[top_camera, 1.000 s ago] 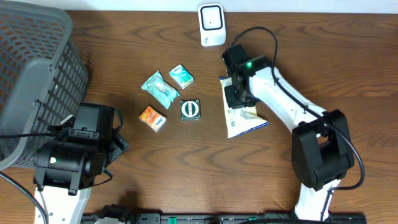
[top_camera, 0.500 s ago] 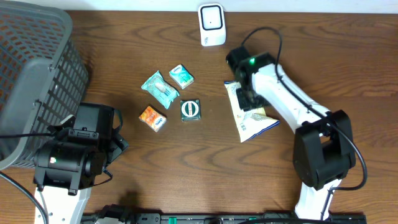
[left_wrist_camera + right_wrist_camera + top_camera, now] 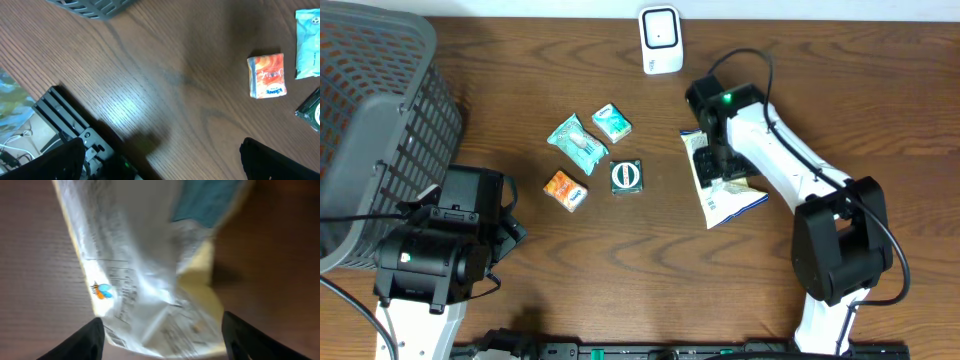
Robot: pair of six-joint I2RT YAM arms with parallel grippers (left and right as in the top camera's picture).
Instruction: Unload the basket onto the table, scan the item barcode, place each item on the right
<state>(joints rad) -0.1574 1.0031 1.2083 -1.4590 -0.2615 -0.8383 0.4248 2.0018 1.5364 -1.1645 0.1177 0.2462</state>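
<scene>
Wooden table (image 3: 520,60), white pouch (image 3: 725,200), small packets (image 3: 578,141), scanner (image 3: 660,40), grey basket (image 3: 370,100)

Crinkled white packet (image 3: 725,203), flat, near scanner (image 3: 660,40)

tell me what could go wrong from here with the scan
1. The right hand is open over the snack bag, which lies on the table apart from the barcode scanner; the code may go unread.
2. The bag's film looks crinkled and glossy in the right wrist view, so a regrasp could slip or crease the print.
</scene>
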